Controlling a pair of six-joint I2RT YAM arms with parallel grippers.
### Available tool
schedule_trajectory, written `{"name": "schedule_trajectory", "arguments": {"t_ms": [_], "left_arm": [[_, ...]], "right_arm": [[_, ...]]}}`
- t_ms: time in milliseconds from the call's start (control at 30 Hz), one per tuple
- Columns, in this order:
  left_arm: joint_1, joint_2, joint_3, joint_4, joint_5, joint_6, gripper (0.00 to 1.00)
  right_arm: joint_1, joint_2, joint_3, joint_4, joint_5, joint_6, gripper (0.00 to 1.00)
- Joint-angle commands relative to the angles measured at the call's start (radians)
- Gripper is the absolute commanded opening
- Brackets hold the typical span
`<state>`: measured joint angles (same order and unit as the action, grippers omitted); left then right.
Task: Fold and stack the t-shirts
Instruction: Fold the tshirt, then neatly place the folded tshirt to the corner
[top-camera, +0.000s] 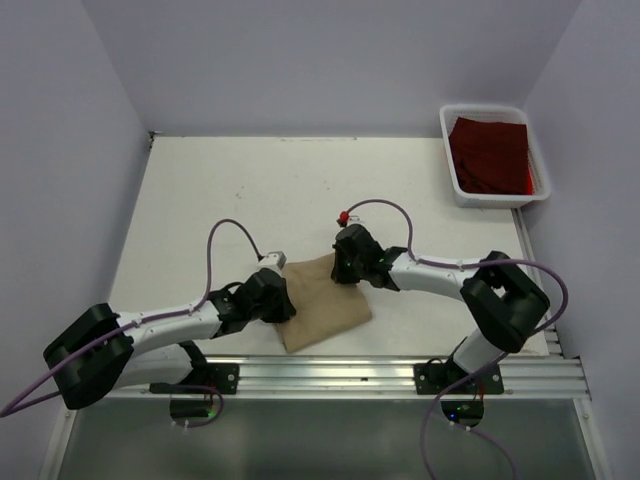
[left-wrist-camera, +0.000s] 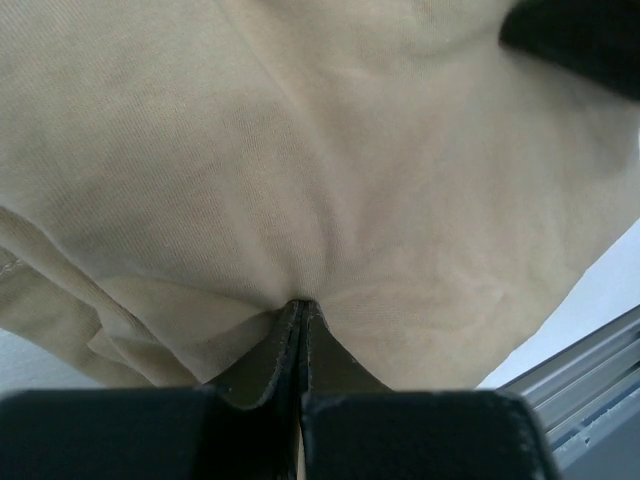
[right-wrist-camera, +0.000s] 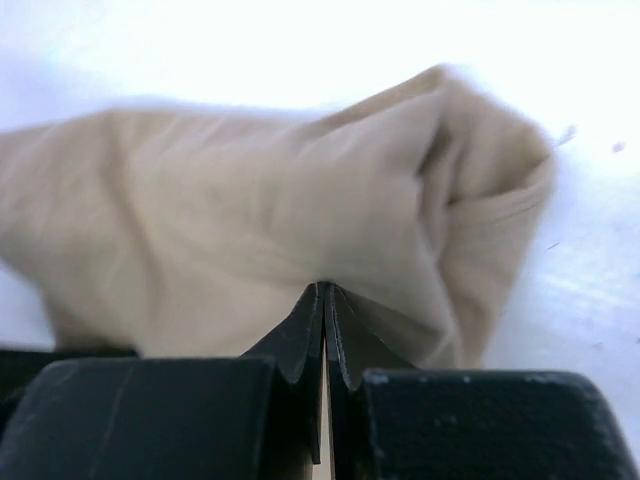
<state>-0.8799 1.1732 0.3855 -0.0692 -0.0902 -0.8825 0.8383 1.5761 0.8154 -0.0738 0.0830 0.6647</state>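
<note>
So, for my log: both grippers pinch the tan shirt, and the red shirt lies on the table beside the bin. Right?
No: the red shirt lies inside the white bin, per the top view; left gripper and right gripper do pinch the tan shirt.

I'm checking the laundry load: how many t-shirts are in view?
2. The tan t-shirt lies at the front of the table, pinched by the left gripper and right gripper; the dark red t-shirt fills the white bin, far right. More may hide beneath.
</note>
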Motion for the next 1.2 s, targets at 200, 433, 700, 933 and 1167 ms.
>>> {"name": "schedule_trajectory", "arguments": {"t_ms": [200,433,700,933,1167], "left_arm": [[-0.017,-0.040,-0.074,-0.127,-0.025,-0.027,0.00],[-0.019,-0.073,-0.089,-0.142,-0.032,-0.032,0.00],[-0.019,-0.151,-0.014,-0.210,-0.085,0.008,0.00],[-0.019,-0.320,0.147,-0.366,-0.203,0.030,0.10],[-0.019,-0.261,0.156,-0.543,-0.217,-0.111,0.53]], "right_arm": [[-0.202,0.211,0.198,-0.053,0.090,-0.088,0.00],[-0.254,0.285,0.287,-0.090,0.158,-0.131,0.00],[-0.258,0.020,0.232,-0.170,0.323,-0.169,0.00],[-0.257,-0.185,0.119,-0.238,0.135,-0.223,0.34],[-0.252,-0.344,-0.116,-0.176,-0.110,-0.165,0.60]]}}
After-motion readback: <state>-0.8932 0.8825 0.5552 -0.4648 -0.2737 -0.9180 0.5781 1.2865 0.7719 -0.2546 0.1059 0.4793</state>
